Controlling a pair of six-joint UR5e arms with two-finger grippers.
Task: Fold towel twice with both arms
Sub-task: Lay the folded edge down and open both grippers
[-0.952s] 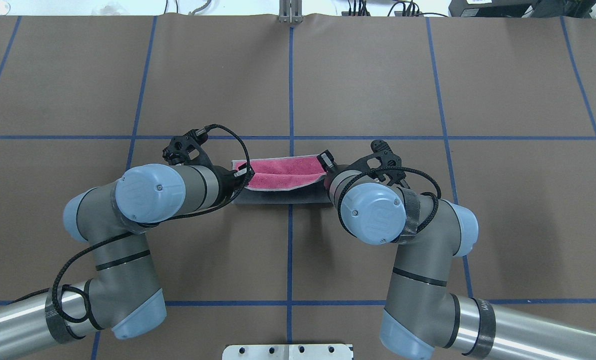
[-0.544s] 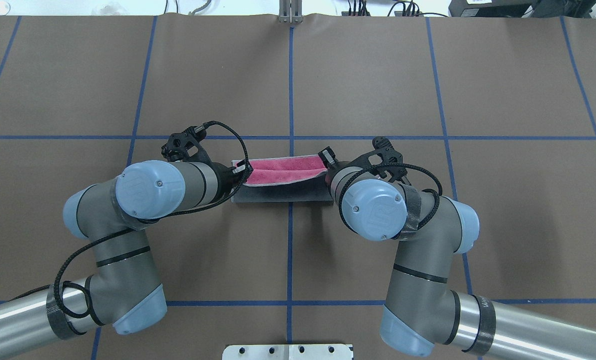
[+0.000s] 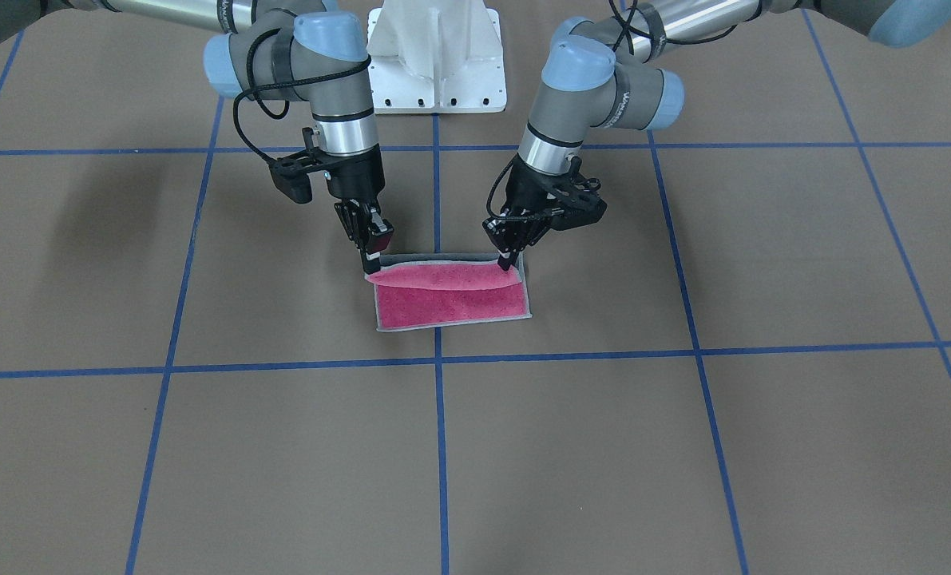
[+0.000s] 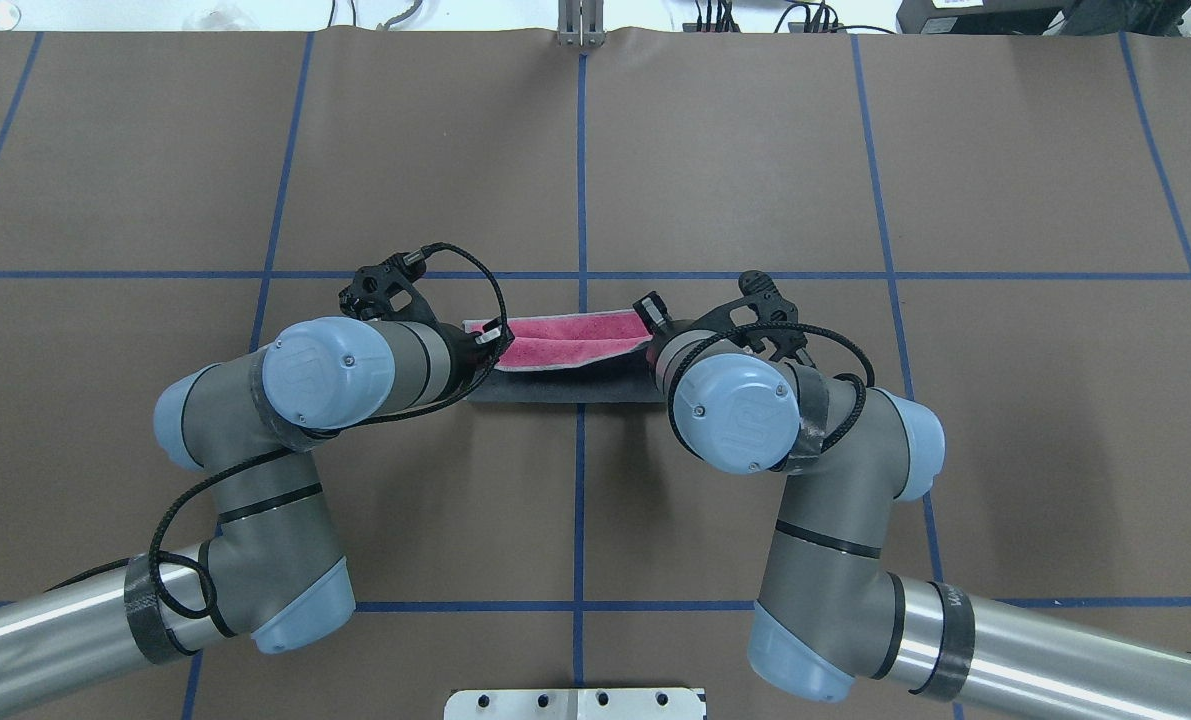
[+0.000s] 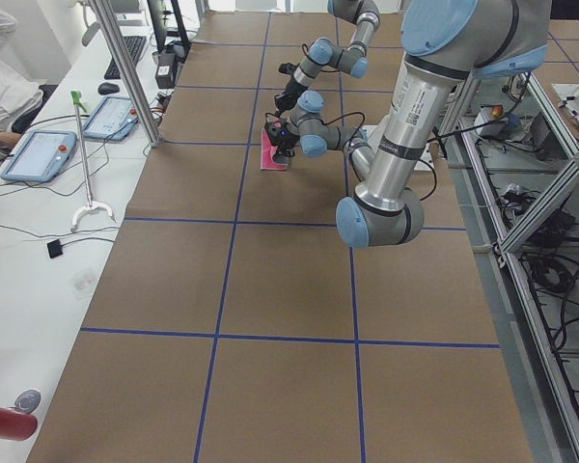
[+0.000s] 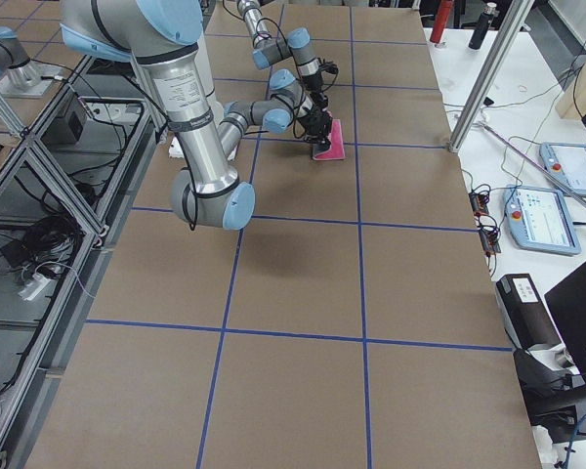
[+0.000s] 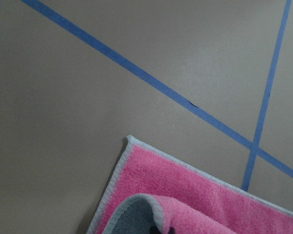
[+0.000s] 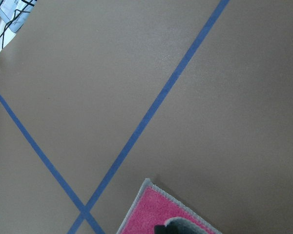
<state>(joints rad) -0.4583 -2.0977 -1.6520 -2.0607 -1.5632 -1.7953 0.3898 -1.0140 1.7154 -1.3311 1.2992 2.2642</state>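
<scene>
Farther forward than before: left tool (image 3: 506, 262), right tool (image 3: 370, 262), both on one towel (image 3: 451, 307).

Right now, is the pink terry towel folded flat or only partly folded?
Partly folded: the black left tool and right tool hold one edge of the pink-and-grey terry towel raised over its pink face.

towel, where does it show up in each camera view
exterior front-facing: towel just above centre, pink face up
overhead exterior: towel at centre
exterior left: towel small, upper middle
exterior right: towel small, upper middle
left wrist: towel at bottom right
right wrist: towel at bottom edge
shared landmark: the blue tape line it lies across
</scene>
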